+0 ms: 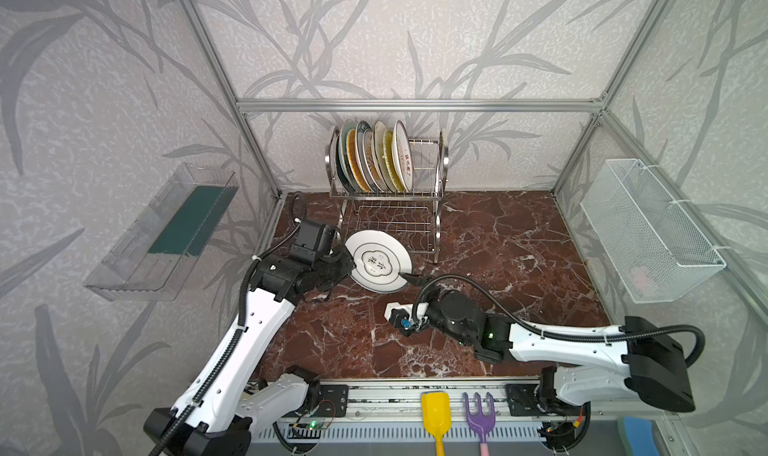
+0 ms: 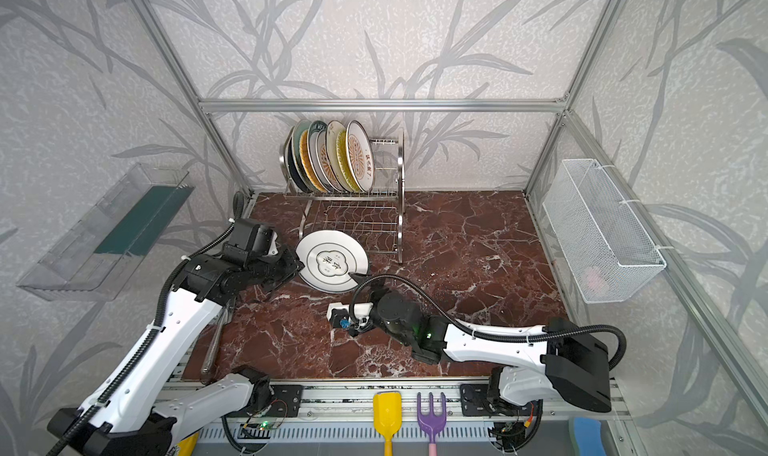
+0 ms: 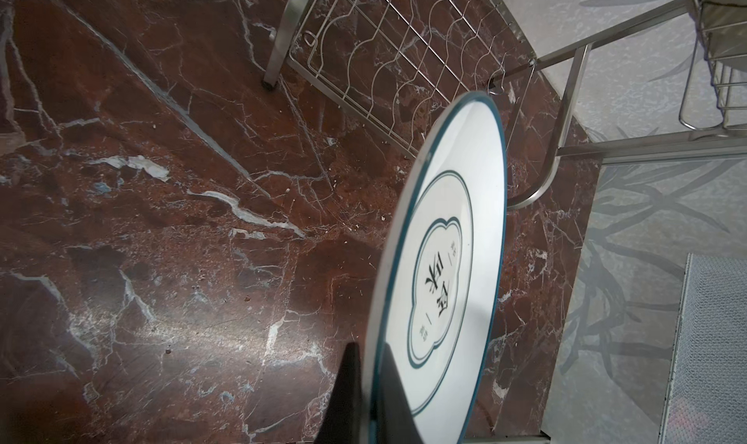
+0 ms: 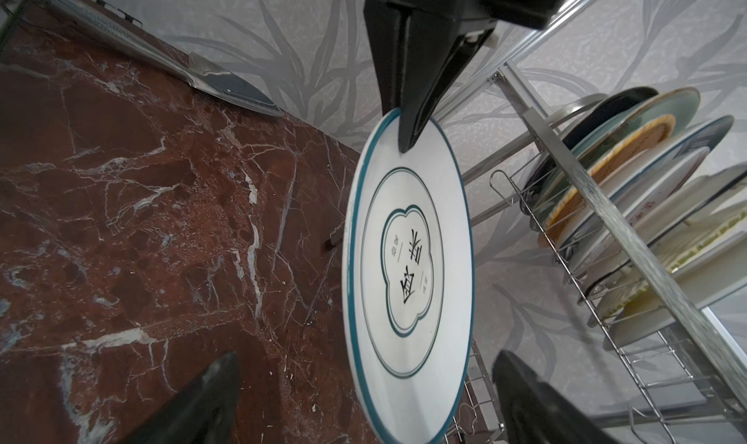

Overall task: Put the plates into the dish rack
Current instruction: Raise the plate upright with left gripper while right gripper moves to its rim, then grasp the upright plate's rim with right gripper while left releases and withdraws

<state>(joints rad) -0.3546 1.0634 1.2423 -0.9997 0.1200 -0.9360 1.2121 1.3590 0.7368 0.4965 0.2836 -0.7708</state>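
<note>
The left tool (image 3: 370, 345) is clenched on the rim of the teal-rimmed white plate (image 1: 378, 263), held tilted above the table (image 1: 498, 246) just in front of the dish rack (image 1: 441, 192) at the back edge; the right tool (image 4: 366, 359) is released, its fingers astride the plate's opposite rim; other plates (image 1: 376, 155) stand upright in the upper tier.

At the back of the table (image 1: 519, 246), against the wall — rack (image 1: 444, 159), a row of plates (image 1: 376, 159) on edge in its upper tier. Just before it, off the table, a single plate (image 1: 376, 263) — left gripper (image 1: 352, 265) on its left rim, right gripper (image 1: 408, 276) astride its right. Tray (image 1: 166, 225) on left wall, basket (image 1: 648, 234) on right.
</note>
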